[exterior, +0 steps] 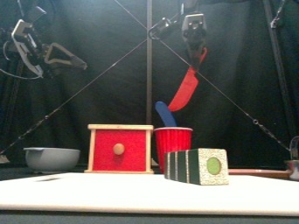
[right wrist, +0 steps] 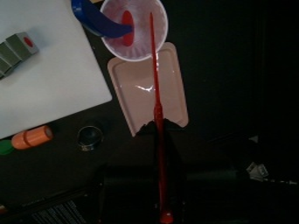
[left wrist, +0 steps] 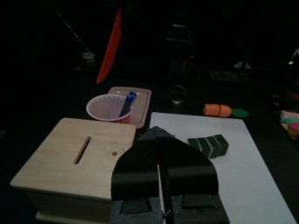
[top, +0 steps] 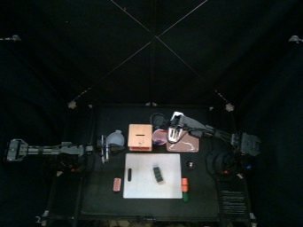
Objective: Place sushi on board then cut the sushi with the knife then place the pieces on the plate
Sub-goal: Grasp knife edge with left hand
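The dark green sushi roll (exterior: pixel 197 166) lies whole on the white cutting board (exterior: pixel 140 194), also seen from above as the sushi roll (top: pixel 159 175) on the board (top: pixel 144 167). My right gripper (exterior: pixel 193 37) is shut on the red knife (exterior: pixel 184 87), which hangs blade down high above the red cup (exterior: pixel 174 144). The blue knife (exterior: pixel 165 113) stands in that cup. In the right wrist view the red knife (right wrist: pixel 156 96) hangs over the pink tray (right wrist: pixel 163 83). My left gripper (left wrist: pixel 159 166) hovers shut and empty left of the wooden box (left wrist: pixel 82 157).
The box with its red drawer front (exterior: pixel 121 149) and a blue-grey bowl (exterior: pixel 52 158) stand at the back left. An orange toy (top: pixel 185 183) with a green top lies right of the board, a reddish toy (top: pixel 117 183) left of it.
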You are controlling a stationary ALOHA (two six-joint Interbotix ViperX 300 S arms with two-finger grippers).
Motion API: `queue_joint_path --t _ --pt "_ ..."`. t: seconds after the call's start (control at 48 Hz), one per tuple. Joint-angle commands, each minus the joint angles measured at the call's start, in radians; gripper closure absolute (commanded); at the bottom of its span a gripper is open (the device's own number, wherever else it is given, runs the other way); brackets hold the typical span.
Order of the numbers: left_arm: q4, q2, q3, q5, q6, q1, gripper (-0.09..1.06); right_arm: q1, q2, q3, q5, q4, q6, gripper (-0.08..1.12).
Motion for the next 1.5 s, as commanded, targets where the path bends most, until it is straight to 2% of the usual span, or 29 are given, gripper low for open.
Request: queue_joint_path --t 0.021,0.292,0.458,0.625,0.771,0.958,1.042,1.104,1.312,1.5 --pt "0.000 -0.003 -0.035 -0.020 0.003 0.003 0.92 0.020 -0.094 0.006 -0.002 -0.017 0.005 0.67" --pt "0.000 -0.005 -0.058 -0.040 0.002 0.003 0.92 0.123 -0.192 0.097 -0.012 -0.126 0.028 0.67" --pt "0.002 -0.005 -0.061 -0.067 0.002 0.003 0.92 0.186 -0.262 0.141 -0.063 -0.184 0.137 0.67" --pt "0.002 -0.005 -0.064 -0.087 0.000 0.003 0.92 0.235 -0.341 0.224 -0.140 -0.147 0.210 0.67" --pt "0.005 -0.003 -0.072 -0.089 0.002 -0.006 0.92 0.256 -0.417 0.350 -0.302 -0.066 0.304 0.67" --pt "0.048 0.008 -0.084 -0.089 0.002 -0.034 0.90 0.287 -0.534 0.526 -0.486 -0.012 0.376 0.67" --pt "0.075 0.012 -0.095 -0.089 0.002 -0.046 0.83 0.298 -0.591 0.612 -0.586 0.018 0.416 0.67" --pt "0.089 0.017 -0.107 -0.089 0.000 -0.055 0.75 0.304 -0.626 0.670 -0.658 0.032 0.434 0.67" --pt "0.091 0.063 -0.143 -0.087 -0.002 -0.087 0.42 0.342 -0.721 0.838 -0.888 0.074 0.443 0.67" --pt "0.089 0.137 -0.175 -0.083 0.000 -0.132 0.18 0.354 -0.724 0.933 -1.020 0.110 0.440 0.67"
